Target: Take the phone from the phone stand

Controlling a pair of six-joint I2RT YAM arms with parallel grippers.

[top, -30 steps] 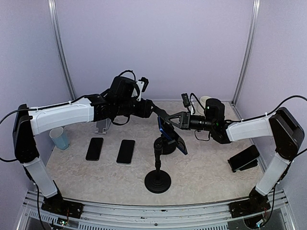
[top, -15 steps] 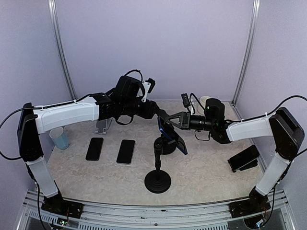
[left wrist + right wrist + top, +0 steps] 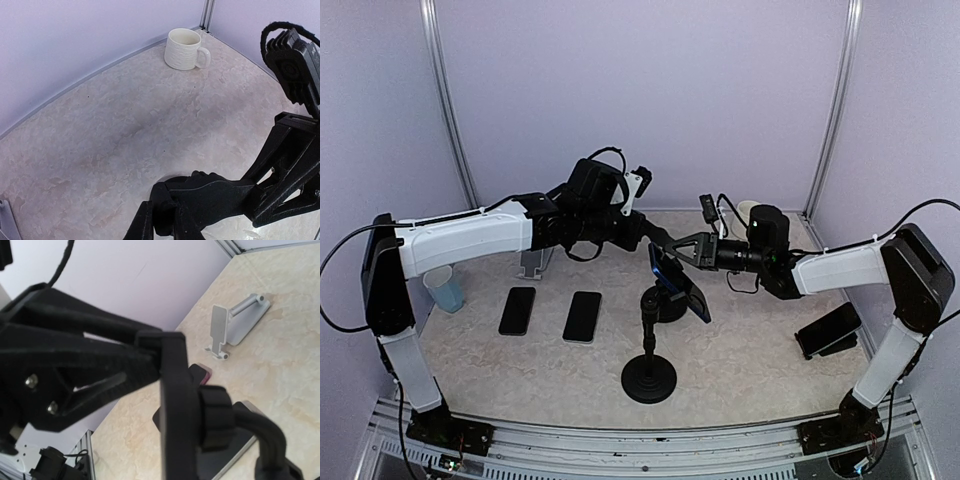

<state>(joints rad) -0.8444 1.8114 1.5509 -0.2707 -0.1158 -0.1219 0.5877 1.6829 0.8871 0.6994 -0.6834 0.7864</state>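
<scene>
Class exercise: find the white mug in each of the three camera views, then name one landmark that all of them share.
Top external: the white mug stands at the back right, partly hidden behind the right arm.
Left wrist: the mug is at upper middle, near the corner of the walls.
Right wrist: not in it.
Shared landmark: the marbled table top.

On my marbled surface (image 3: 750,340): flat phone (image 3: 517,310) beside second phone (image 3: 582,316), blue cup (image 3: 444,288), white mug (image 3: 185,48), silver stand (image 3: 534,263), black wedge (image 3: 828,330), round stand base (image 3: 649,380).
</scene>
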